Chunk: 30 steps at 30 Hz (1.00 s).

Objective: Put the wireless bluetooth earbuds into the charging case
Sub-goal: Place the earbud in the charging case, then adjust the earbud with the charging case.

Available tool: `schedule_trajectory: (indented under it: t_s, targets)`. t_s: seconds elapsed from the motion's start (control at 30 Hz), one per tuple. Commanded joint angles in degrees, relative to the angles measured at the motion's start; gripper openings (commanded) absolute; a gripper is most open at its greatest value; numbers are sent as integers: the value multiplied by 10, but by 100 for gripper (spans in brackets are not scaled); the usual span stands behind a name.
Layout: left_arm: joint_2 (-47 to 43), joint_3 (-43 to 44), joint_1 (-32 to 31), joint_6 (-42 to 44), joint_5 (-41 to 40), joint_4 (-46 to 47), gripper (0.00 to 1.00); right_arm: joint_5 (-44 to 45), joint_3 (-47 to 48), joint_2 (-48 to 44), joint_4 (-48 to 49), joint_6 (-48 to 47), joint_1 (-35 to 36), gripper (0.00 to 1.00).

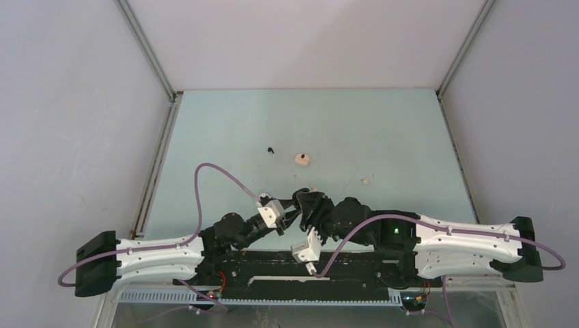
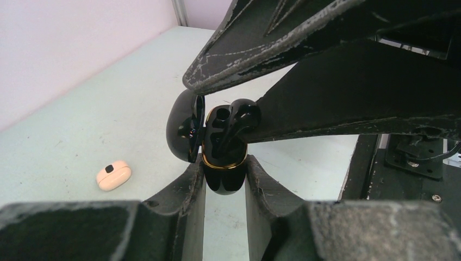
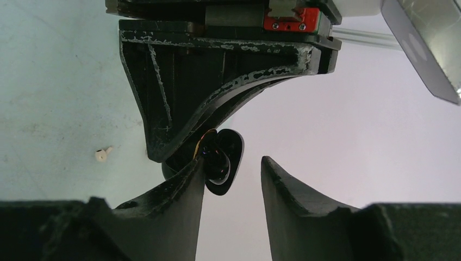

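Glossy black gold-rimmed charging case (image 2: 224, 182) is clamped in left hand (image 2: 225, 166) (lid (image 2: 182, 125) open, so wells (image 2: 219, 115) are exposed). Small black earbud (image 2: 240, 116) is lodged in one well; right hand (image 3: 234, 162) is released, fingers (image 3: 179, 190) apart.

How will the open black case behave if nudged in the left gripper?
Probably slippery: the black charging case looks glossy and rounded, pinched low by the left gripper. Its open lid could swing if bumped.
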Motion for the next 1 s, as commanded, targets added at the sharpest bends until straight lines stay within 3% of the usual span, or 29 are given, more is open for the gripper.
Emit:
schedule_trajectory:
  t_s: [0.0, 0.37, 0.83, 0.97]
  targets:
    - [-8, 9, -8, 21, 10, 46, 3, -23, 49, 18, -59, 37, -8, 45]
    - [-19, 5, -18, 33, 7, 38, 3, -62, 117, 58, -159, 91, -28, 46]
    - [-31, -5, -19, 33, 3, 41, 4, -147, 248, 134, -317, 172, -76, 56]
    - [-32, -7, -20, 33, 6, 40, 4, -192, 301, 163, -365, 197, -92, 63]
